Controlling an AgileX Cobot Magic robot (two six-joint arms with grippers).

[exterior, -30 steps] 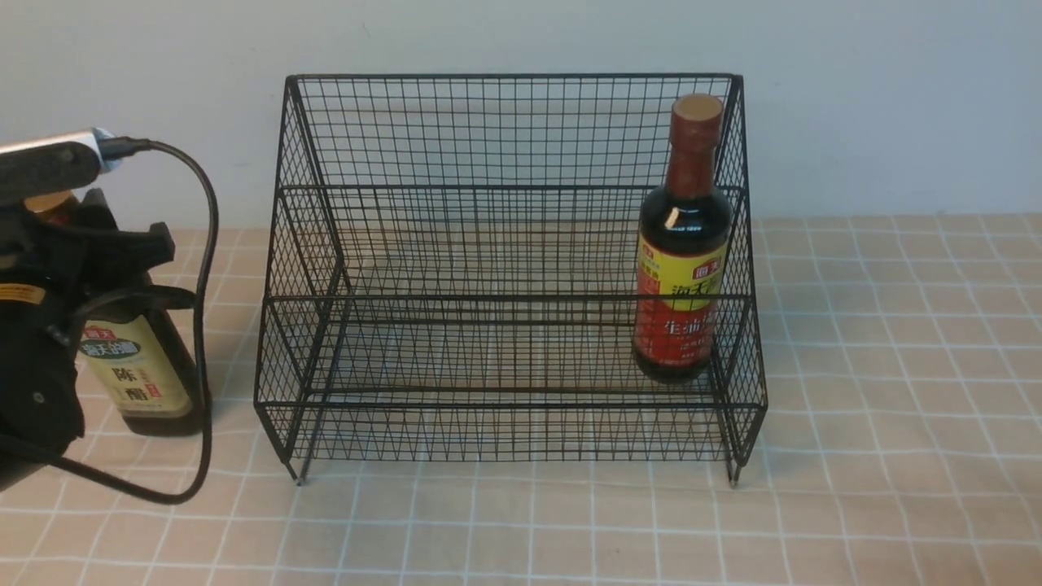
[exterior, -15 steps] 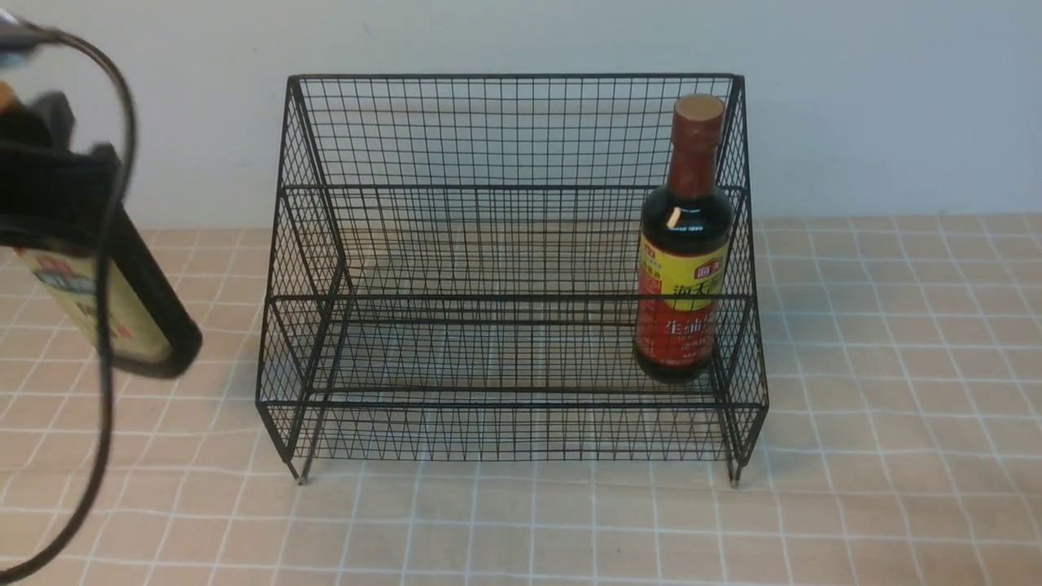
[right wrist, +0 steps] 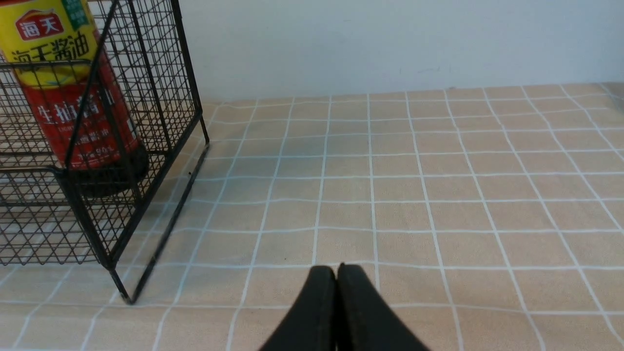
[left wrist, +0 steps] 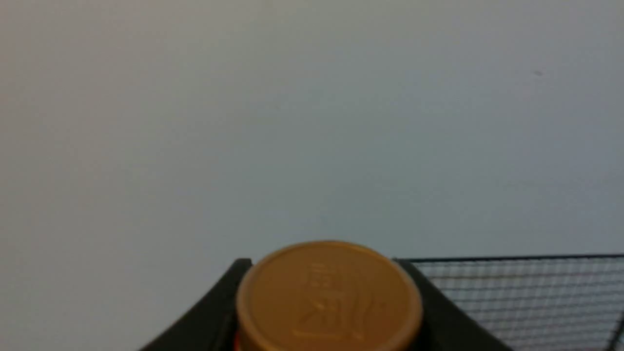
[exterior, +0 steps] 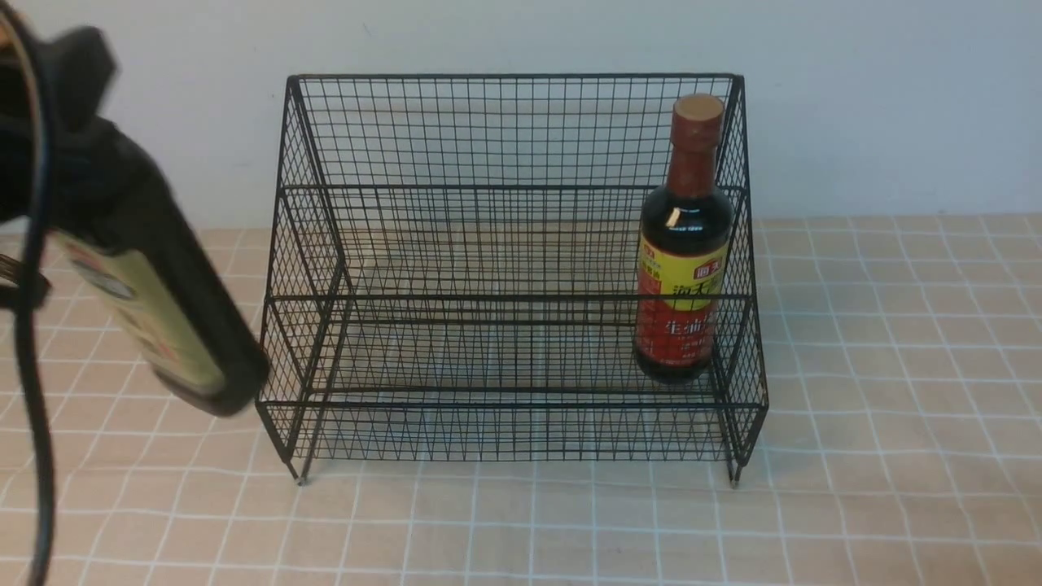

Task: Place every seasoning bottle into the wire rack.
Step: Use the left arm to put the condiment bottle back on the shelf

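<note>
Motion blur smears the left arm at the front view's left edge, and its upper part is cut off. The left gripper (left wrist: 322,265) reads better from its wrist camera: black fingers (left wrist: 209,321) close in on either side just under the gold cap (left wrist: 329,302), clamped on the squarish bottle (exterior: 167,313). That bottle hangs tilted above the checked tablecloth (exterior: 895,407), its base near the lower left corner of the wire rack (exterior: 505,76), outside the mesh. Its cream label is unreadable. A black cable (exterior: 24,366) hangs at the left edge. Inside the rack, the round soy sauce bottle (exterior: 682,268) stands upright on the lower tier at the right end. The right gripper (right wrist: 336,275), unseen from the front, has its fingers pressed together on nothing.
</note>
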